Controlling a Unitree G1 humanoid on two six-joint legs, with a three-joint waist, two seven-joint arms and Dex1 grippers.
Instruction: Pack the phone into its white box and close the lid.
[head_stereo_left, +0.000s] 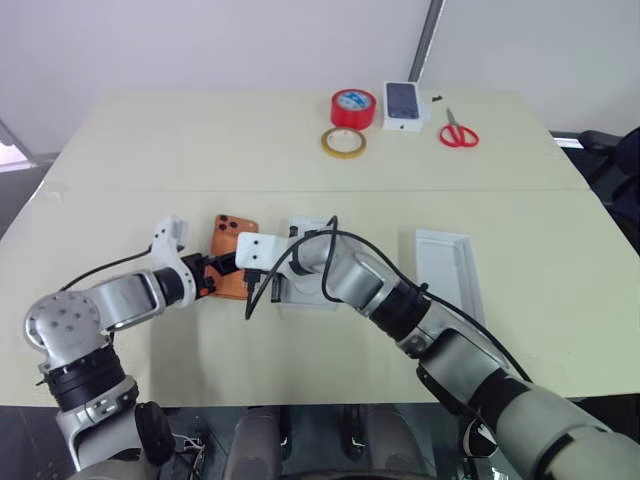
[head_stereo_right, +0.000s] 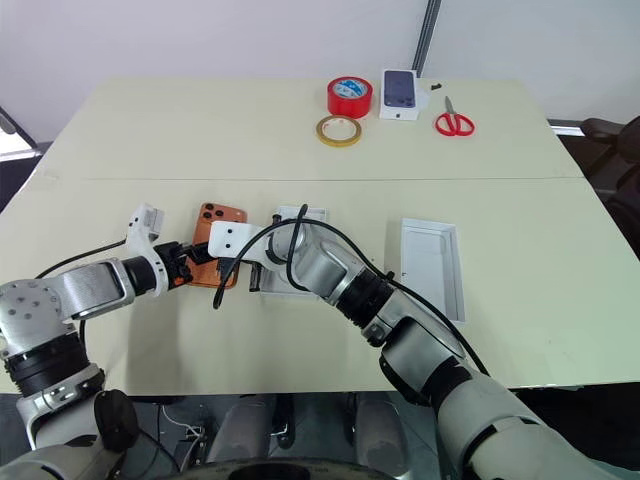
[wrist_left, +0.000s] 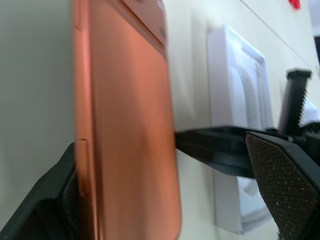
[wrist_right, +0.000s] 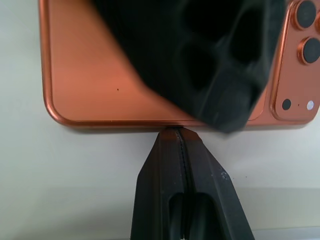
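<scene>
The orange phone (head_stereo_left: 231, 245) lies flat on the table, camera lenses toward the far end. My left gripper (head_stereo_left: 213, 272) is open around its near end, one finger (wrist_left: 50, 205) against the phone's edge (wrist_left: 125, 130), the other finger (wrist_left: 287, 175) well apart from it. My right gripper (wrist_right: 175, 132) is shut, its tip touching the phone's long side (wrist_right: 100, 95). The white box (head_stereo_left: 306, 228) with its moulded insert sits just right of the phone, partly hidden under my right arm. The lid (head_stereo_left: 446, 268) lies open side up farther right.
At the table's far side are a red tape roll (head_stereo_left: 353, 108), a yellowish tape roll (head_stereo_left: 343, 142), a small white box printed with a dark phone (head_stereo_left: 403, 105) and red scissors (head_stereo_left: 458, 130). A black cable (head_stereo_left: 300, 245) loops over my right wrist.
</scene>
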